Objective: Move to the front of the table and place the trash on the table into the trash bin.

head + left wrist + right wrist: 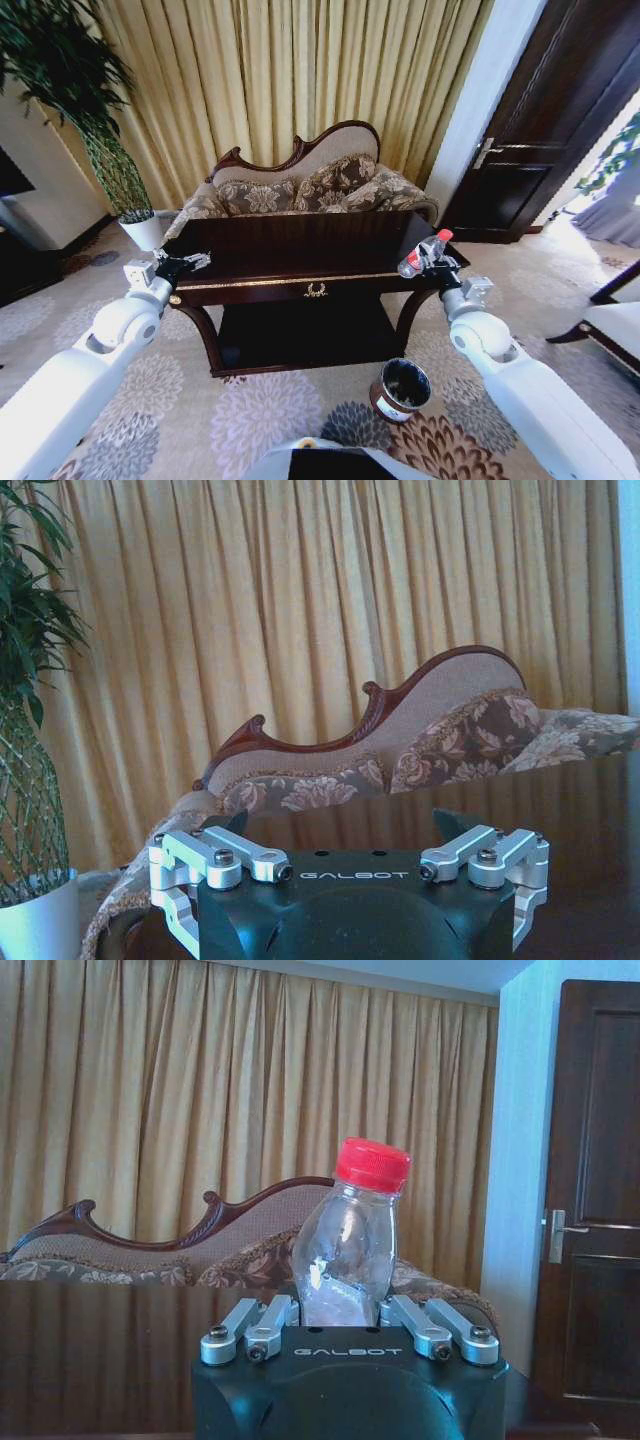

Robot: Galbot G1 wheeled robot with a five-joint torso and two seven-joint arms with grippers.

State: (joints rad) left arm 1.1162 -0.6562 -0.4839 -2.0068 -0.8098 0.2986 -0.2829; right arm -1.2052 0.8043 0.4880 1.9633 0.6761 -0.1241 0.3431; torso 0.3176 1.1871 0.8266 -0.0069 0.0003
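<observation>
The lower half of the bottle [350,1240] is hidden behind the right gripper's own housing in the right wrist view, so you can't see where the fingers actually press on it. The label is hard to make out too. What's clear: the right gripper [433,262] is closed around the bottle, red cap sticking out past the jaws, clear body wedged between the two finger linkages. From the head view that gripper sits over the right end of the table [300,265], bottle tilted, cap pointing up and away from the robot.

The left gripper [183,263] hangs over the left end of the table. Its fingertips are cut off by the housing in the left wrist view, but the linkages look spread wide with nothing between them.

The trash bin [400,389] is on the carpet, down below and nearer the robot than the right jaws.
</observation>
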